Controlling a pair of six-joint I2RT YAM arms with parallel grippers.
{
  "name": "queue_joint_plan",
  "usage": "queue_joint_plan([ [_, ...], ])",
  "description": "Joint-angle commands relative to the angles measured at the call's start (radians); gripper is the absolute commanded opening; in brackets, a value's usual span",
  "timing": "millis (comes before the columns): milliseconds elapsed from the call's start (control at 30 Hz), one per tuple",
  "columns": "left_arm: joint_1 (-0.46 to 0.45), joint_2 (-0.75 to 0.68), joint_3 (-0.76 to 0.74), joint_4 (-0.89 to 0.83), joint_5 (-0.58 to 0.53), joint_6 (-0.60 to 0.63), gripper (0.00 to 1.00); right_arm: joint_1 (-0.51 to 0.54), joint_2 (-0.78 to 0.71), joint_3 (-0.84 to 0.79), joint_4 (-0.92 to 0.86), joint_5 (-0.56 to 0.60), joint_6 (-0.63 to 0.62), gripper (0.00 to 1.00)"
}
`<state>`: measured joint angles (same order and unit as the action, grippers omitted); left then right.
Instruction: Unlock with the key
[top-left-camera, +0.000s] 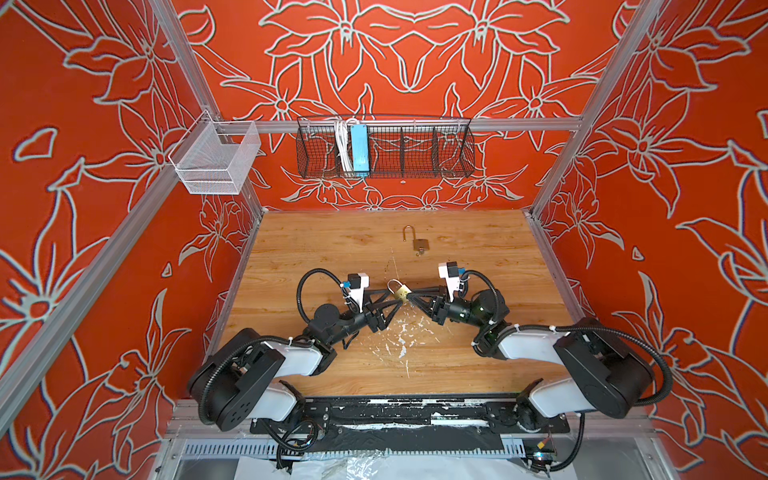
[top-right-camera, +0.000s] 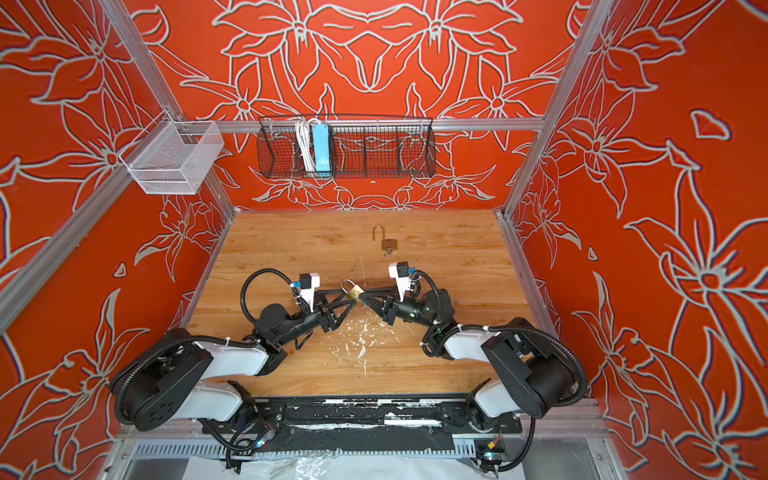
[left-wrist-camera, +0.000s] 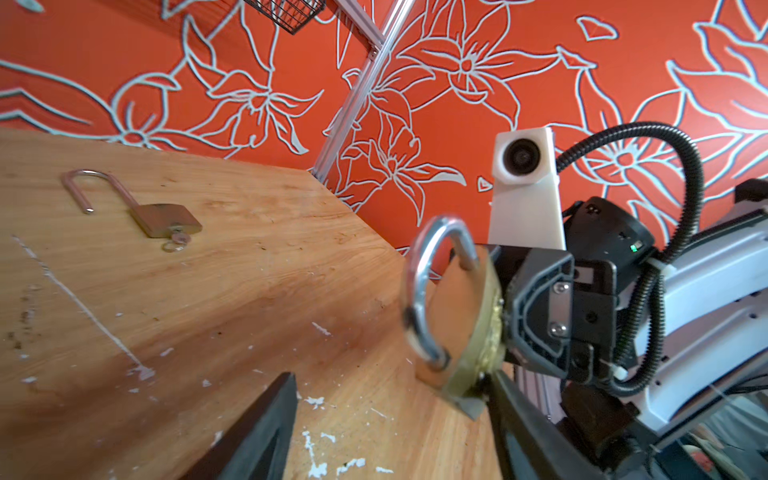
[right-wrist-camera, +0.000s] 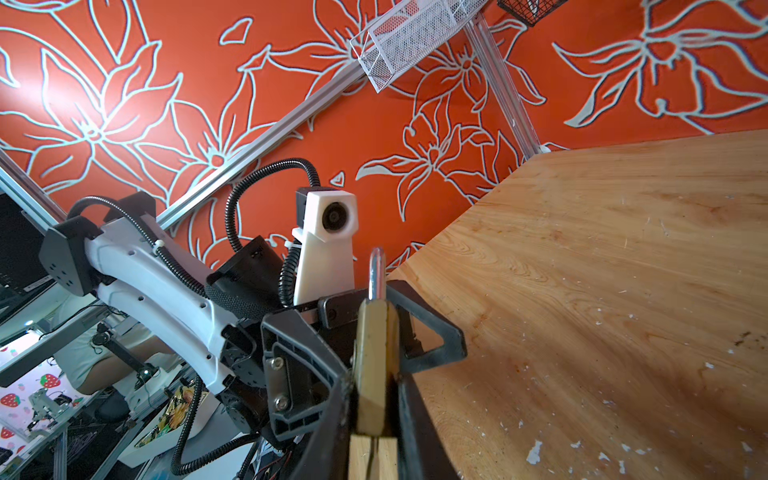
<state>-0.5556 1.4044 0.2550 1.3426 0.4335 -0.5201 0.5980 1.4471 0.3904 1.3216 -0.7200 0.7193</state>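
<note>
A brass padlock (top-left-camera: 398, 289) (top-right-camera: 352, 289) with its silver shackle closed hangs above the table's middle. My right gripper (right-wrist-camera: 376, 384) (top-left-camera: 409, 297) is shut on the padlock (right-wrist-camera: 376, 357), pinching its flat sides. My left gripper (left-wrist-camera: 390, 376) (top-left-camera: 391, 300) is open, its jaws standing either side of the padlock (left-wrist-camera: 457, 320). One left finger (left-wrist-camera: 519, 428) touches the lock's lower corner; the other finger (left-wrist-camera: 266, 428) stays well apart. No key shows at the held lock. A second padlock (top-left-camera: 419, 244) (left-wrist-camera: 166, 220) lies at the back, shackle open, a small key (left-wrist-camera: 178, 240) in its base.
The wooden table (top-left-camera: 478, 257) has white paint flecks (top-left-camera: 401, 336) near the front. A black wire basket (top-left-camera: 386, 149) and a white mesh basket (top-left-camera: 216, 160) hang on the frame above the table's back edge.
</note>
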Motion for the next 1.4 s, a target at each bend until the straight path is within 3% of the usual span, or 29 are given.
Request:
queue_joint_plan([
  [0, 0.000, 0.008, 0.036, 0.079, 0.038, -0.001, 0.69, 0.008, -0.015, 0.011, 0.088, -0.019, 0.016, 0.00],
  [233, -0.003, -0.015, 0.039, 0.079, 0.066, 0.009, 0.62, 0.016, 0.009, 0.022, 0.088, -0.022, 0.017, 0.00],
  [367, -0.005, -0.004, 0.053, 0.079, 0.100, 0.003, 0.52, 0.017, 0.011, 0.020, 0.088, -0.016, 0.012, 0.00],
  [433, -0.005, 0.010, 0.068, 0.078, 0.136, 0.003, 0.42, 0.017, 0.009, 0.016, 0.088, -0.008, 0.010, 0.00],
  [500, -0.005, 0.027, 0.089, 0.079, 0.186, 0.002, 0.24, 0.017, 0.010, 0.015, 0.088, -0.007, 0.006, 0.00],
  [633, -0.004, 0.060, 0.117, 0.079, 0.232, -0.010, 0.00, 0.017, 0.023, 0.016, 0.088, -0.001, 0.001, 0.00],
  [967, 0.010, 0.001, 0.102, 0.016, 0.210, 0.029, 0.00, 0.007, 0.056, 0.019, 0.064, 0.022, -0.008, 0.00],
  [1100, 0.025, -0.043, 0.135, -0.123, 0.283, 0.091, 0.00, -0.014, 0.050, 0.018, 0.033, 0.019, -0.027, 0.41],
  [1267, 0.037, -0.061, 0.123, -0.115, 0.307, 0.114, 0.00, -0.039, 0.025, 0.021, -0.002, -0.018, -0.046, 0.55],
  [1367, 0.059, -0.072, 0.108, -0.101, 0.308, 0.113, 0.00, -0.047, 0.024, 0.043, -0.011, -0.085, -0.054, 0.58],
])
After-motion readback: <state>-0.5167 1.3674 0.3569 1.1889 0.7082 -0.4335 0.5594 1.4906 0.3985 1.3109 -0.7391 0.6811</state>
